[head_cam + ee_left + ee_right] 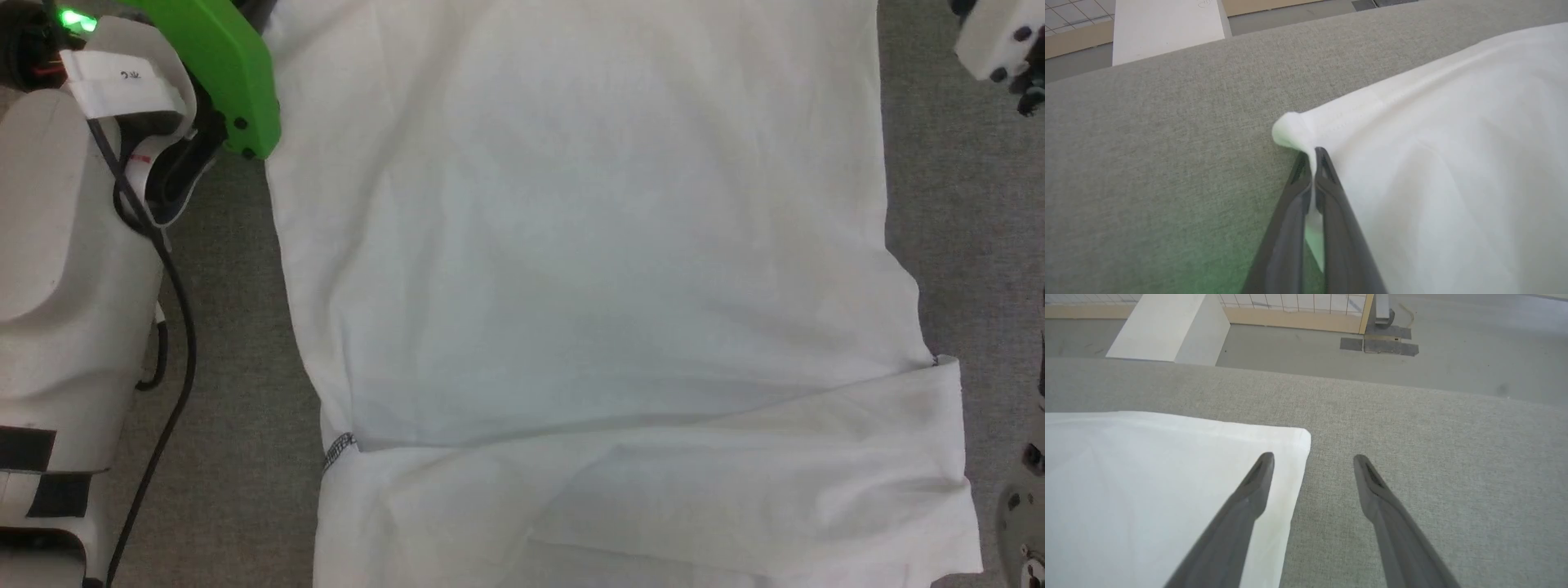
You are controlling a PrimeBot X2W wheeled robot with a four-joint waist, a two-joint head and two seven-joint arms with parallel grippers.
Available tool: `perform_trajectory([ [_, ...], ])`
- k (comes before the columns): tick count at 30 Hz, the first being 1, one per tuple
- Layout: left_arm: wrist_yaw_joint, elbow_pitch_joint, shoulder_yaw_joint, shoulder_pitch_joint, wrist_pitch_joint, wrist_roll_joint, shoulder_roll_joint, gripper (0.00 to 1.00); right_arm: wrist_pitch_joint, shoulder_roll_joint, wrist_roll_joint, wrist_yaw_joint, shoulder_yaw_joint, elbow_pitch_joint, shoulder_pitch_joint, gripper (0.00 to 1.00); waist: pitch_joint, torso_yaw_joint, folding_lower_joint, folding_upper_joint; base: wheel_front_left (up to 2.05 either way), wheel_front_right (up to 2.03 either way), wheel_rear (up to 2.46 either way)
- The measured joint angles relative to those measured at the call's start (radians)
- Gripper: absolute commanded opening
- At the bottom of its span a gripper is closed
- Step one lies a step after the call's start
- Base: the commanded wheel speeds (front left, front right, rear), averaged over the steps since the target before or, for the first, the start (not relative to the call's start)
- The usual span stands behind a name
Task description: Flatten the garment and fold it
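Note:
The garment (588,269), a white T-shirt, lies spread flat on the grey fabric surface, its near part folded over in a band with a grey zigzag seam at the left edge. In the left wrist view my left gripper (1312,157) is shut on a bunched corner of the garment (1453,163), which puffs out just past the fingertips. In the right wrist view my right gripper (1312,459) stands open above another corner of the garment (1147,486); one finger is over the cloth, the other over the bare surface, and nothing is between them.
The grey fabric-covered table (220,408) shows on both sides of the shirt. My left arm's pale forearm and green wrist piece (220,65) sit at the upper left, a cable hanging down. A rigid white box (1167,330) stands on the floor beyond the table's far edge.

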Motion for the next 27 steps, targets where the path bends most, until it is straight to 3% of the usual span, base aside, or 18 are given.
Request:
perform_trajectory([
  [6, -0.004, 0.002, -0.018, -0.017, -0.012, -0.002, -0.010, 0.00, 0.037, 0.050, -0.109, 0.000, -0.009, 0.137, -0.063, 1.00, 0.017, 0.023, 0.0000, 0.0000, 0.00, 0.00, 0.00],
  [14, -0.011, -0.001, -0.041, -0.051, -0.030, -0.012, -0.024, 0.00, -0.024, 0.086, -0.204, 0.000, -0.064, 0.258, -0.119, 1.00, 0.052, 0.056, -0.0001, 0.0000, 0.00, 0.00, 0.00],
  [16, -0.012, -0.002, -0.045, -0.058, -0.035, -0.015, -0.026, 0.00, -0.035, 0.088, -0.204, 0.000, -0.063, 0.270, -0.137, 0.11, 0.061, 0.062, -0.0001, 0.0000, 0.00, 0.00, 0.00],
  [17, -0.012, -0.001, -0.048, -0.061, -0.039, -0.018, -0.026, 0.00, -0.041, 0.088, -0.204, 0.000, -0.064, 0.274, -0.142, 0.00, 0.063, 0.065, -0.0001, 0.0000, 0.00, 0.00, 0.00],
  [24, -0.012, 0.019, -0.059, -0.063, -0.086, -0.033, -0.027, 0.00, -0.099, 0.085, -0.205, 0.000, -0.081, 0.301, -0.152, 0.00, 0.050, 0.073, -0.0001, 0.0000, 0.00, 0.00, 0.00],
  [27, -0.012, 0.026, -0.047, -0.064, -0.160, -0.027, -0.026, 0.00, -0.157, 0.064, -0.212, 0.000, -0.091, 0.303, -0.152, 0.00, 0.034, 0.072, -0.0001, 0.0000, 0.00, 0.00, 0.00],
])
